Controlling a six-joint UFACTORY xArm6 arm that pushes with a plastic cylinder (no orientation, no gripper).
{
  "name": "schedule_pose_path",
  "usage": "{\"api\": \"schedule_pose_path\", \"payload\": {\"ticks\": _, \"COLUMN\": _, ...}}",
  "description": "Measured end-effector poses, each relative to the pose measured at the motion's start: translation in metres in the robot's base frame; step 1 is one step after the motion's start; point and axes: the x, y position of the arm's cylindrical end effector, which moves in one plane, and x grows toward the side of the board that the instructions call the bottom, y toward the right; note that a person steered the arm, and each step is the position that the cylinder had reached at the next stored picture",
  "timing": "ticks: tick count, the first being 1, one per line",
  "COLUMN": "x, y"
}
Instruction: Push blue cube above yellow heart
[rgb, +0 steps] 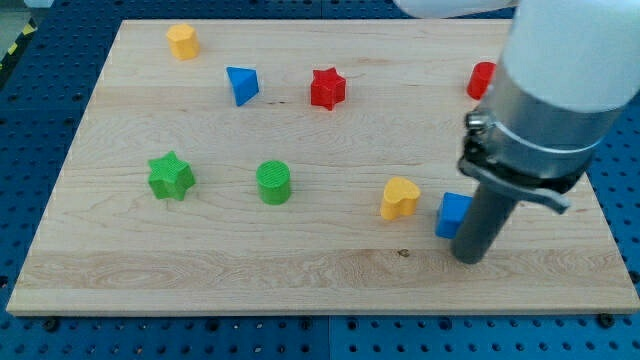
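Observation:
The blue cube (452, 214) sits on the wooden board (300, 270) at the lower right, partly hidden by my rod. The yellow heart (399, 198) lies just to its left, a small gap apart. My tip (470, 258) rests on the board right against the cube's lower right side. The arm's grey and white body fills the view's upper right.
A red star (327, 88) and a blue triangular block (241, 84) lie near the top middle. A yellow block (183, 42) is at the top left. A green star (171, 176) and a green cylinder (273, 182) lie at the left middle. A red block (481, 79) is half hidden behind the arm.

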Motion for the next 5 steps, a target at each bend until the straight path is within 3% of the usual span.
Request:
{"api": "schedule_pose_path", "payload": {"ticks": 3, "x": -0.054, "y": -0.019}}
{"api": "schedule_pose_path", "payload": {"ticks": 5, "x": -0.081, "y": 0.035}}
